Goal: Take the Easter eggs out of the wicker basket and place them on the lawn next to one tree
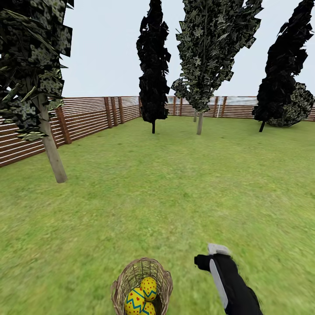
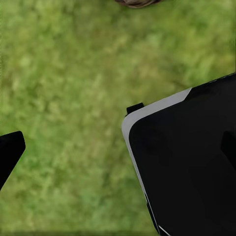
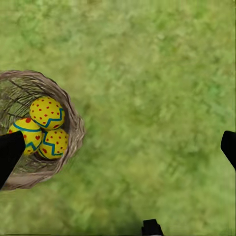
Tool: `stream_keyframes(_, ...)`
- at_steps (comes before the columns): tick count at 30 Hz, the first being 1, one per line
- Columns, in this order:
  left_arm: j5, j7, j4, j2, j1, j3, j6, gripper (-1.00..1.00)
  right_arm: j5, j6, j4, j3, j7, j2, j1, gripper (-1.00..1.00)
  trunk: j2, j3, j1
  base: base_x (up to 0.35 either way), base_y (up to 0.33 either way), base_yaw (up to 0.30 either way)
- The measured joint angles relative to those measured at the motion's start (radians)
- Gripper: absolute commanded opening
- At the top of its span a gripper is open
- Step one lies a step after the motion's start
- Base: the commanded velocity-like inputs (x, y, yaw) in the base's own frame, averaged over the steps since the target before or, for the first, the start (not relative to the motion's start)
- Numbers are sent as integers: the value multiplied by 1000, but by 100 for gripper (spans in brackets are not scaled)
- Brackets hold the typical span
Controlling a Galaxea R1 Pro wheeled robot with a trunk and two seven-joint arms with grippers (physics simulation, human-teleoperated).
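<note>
The brown wicker basket [image 1: 130, 273] stands on the lawn [image 1: 175, 197] at the near edge of the head view. It holds three yellow Easter eggs: all with red spots [image 1: 148, 288] and blue zigzag bands. My right arm [image 1: 229, 280] reaches forward just right of the basket. In the right wrist view the basket [image 3: 73, 125] and eggs [image 3: 46, 112] [image 3: 24, 133] [image 3: 53, 143] lie off to one side of my open right gripper [image 3: 119, 152], which hangs over bare grass. The left gripper [image 2: 119, 147] is open over grass beside my black body [image 2: 187, 167].
A speckled tree with a pale trunk [image 1: 51, 153] stands at the left, fairly near. A second such tree [image 1: 200, 122] is farther back in the middle, between two all-black trees [image 1: 153, 87] [image 1: 280, 87]. A brown slat fence [image 1: 87, 116] bounds the grass.
</note>
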Motion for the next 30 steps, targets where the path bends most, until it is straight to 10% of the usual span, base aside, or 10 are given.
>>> stream_keyframes(8,1,20,0,-1,0,0,0,100,-14,20,134,84,-14,38,-90,100,0,0,0,0,0,0)
stream_keyframes(17,2,27,0,-1,0,0,-1,100,-141,22,201,238,-12,39,-132,100,0,0,0,0,0,0)
stream_keyframes(30,3,26,-1,-1,0,1,-2,100,-165,20,215,267,-10,39,-148,100,0,0,0,0,3,0)
